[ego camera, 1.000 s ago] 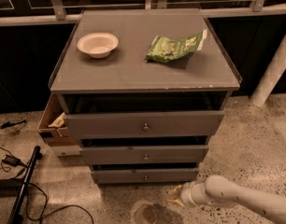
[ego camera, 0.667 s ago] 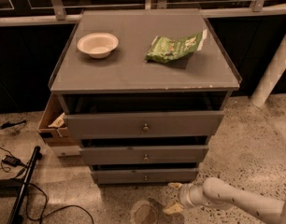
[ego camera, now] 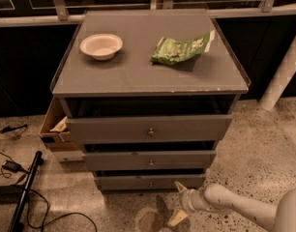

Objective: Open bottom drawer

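Speckled floor [ego camera: 264,153]; jaws spread, just low-rt of bottom drawer [ego camera: 121,182] knob [ego camera: 150,183]

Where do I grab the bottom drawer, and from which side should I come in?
Grip the small round knob at the centre of the bottom drawer, coming straight in from the front: the slim front is flat and offers nothing else to hold. The pincer hangs open, low and just right of the knob, so it probably needs to shift left.
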You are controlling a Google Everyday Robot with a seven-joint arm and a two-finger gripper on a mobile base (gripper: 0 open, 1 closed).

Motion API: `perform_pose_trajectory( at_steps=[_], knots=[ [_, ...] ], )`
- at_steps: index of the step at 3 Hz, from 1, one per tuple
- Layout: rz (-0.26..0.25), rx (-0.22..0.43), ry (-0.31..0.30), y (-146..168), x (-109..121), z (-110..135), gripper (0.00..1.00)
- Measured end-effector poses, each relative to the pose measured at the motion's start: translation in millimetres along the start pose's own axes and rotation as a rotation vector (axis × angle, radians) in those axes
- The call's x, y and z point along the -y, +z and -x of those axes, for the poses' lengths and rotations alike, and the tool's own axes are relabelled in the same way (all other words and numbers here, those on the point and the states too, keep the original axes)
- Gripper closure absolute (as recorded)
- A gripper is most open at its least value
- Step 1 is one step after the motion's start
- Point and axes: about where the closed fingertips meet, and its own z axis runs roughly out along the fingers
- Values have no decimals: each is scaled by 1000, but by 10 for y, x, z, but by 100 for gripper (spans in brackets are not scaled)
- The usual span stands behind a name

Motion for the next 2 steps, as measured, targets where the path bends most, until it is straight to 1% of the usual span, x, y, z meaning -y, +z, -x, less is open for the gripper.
perform_pose_trajectory(
  at_steps=[2],
  knots=[
    [-15, -58, -102, 328, 253, 22, 0]
  ],
)
